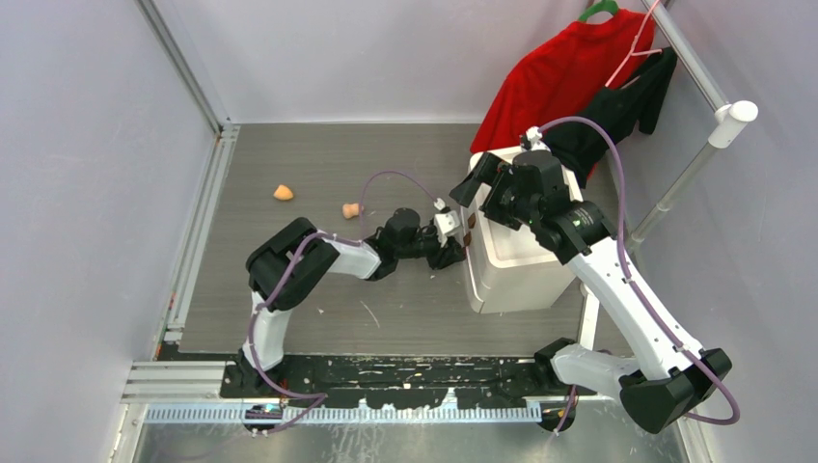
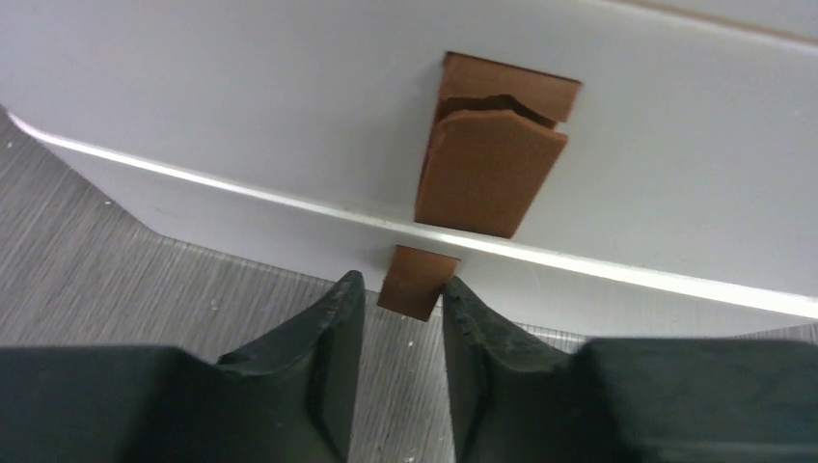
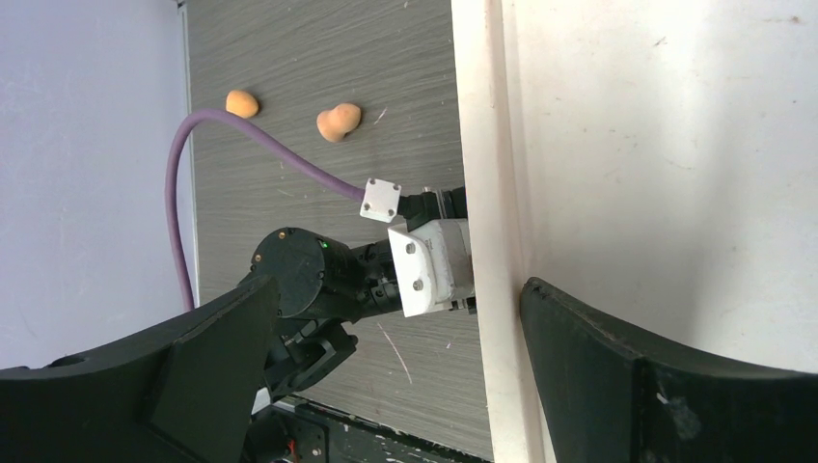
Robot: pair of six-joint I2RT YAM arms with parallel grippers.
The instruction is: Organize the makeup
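Note:
A white box [image 1: 521,262] stands on the grey table at the right. A brown drawer pull [image 2: 492,164] hangs down its side, with a small brown tab [image 2: 418,280] below it. My left gripper [image 2: 400,285] is at that side of the box [image 2: 241,96], jaws narrowly apart, the tab just past its tips. My right gripper [image 3: 400,289] is wide open over the box's left lid edge [image 3: 482,145]. An orange sponge [image 1: 283,193] and a pink sponge [image 1: 351,209] lie on the table to the left. The other makeup is out of view.
A red shirt [image 1: 559,77] and a black garment [image 1: 617,111] hang on a rack [image 1: 695,164] behind the box. My left arm's purple cable [image 3: 251,135] arcs near the sponges. A metal rail [image 1: 198,222] runs along the table's left side.

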